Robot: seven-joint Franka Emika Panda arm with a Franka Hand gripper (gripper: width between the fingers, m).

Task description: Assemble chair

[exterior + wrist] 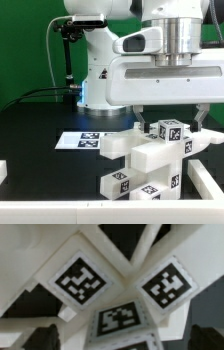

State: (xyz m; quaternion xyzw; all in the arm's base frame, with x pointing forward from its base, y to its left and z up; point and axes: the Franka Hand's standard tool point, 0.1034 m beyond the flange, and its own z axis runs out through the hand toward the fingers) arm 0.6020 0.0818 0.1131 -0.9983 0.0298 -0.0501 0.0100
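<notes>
gripper (172, 120) hangs low over the heaped chair parts (140, 162), jaws spread wide either side of a tagged block (120, 317); marker board (78, 140) lies just beside.

Worktop (40, 150): black, matte, no marks seen on the bare area.

Marker board (80, 140): thin, flat, white, lying on the worktop midway between far and near edges. Several black-and-white tags are legible. The end toward the exterior view's right is covered.

Backdrop (25, 45): plain green, beyond the far edge.

Black upright post (66, 55): stands at the far edge. A dark cable (40, 93) runs from its foot along that edge toward the exterior view's left.

White strip (60, 214): lies along the near edge.
</notes>
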